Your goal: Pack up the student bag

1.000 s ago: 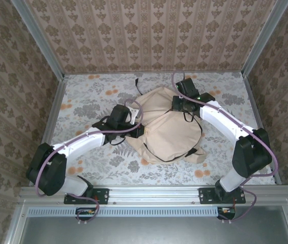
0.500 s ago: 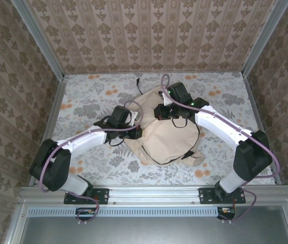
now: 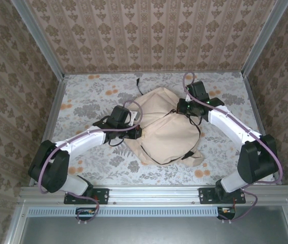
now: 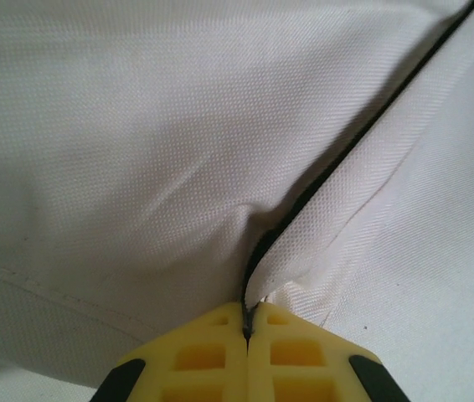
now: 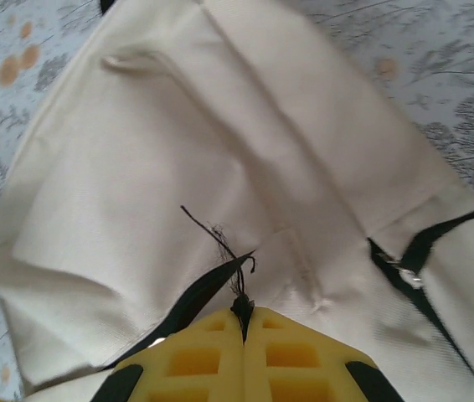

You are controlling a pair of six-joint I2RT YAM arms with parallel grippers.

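Bag (image 3: 165, 136) lies btwn the arms: L gripper (image 4: 245, 325) clamped on its left edge, R gripper (image 5: 244, 315) clamped on its far-right zip (image 5: 193, 303).

The student bag (image 3: 167, 134) lies on the table (image 3: 83, 99) (roughly central).

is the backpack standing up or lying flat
Lying flat: the student bag sprawls broad side up on the table, left gripper and right gripper each pinched shut on its zipper seam.
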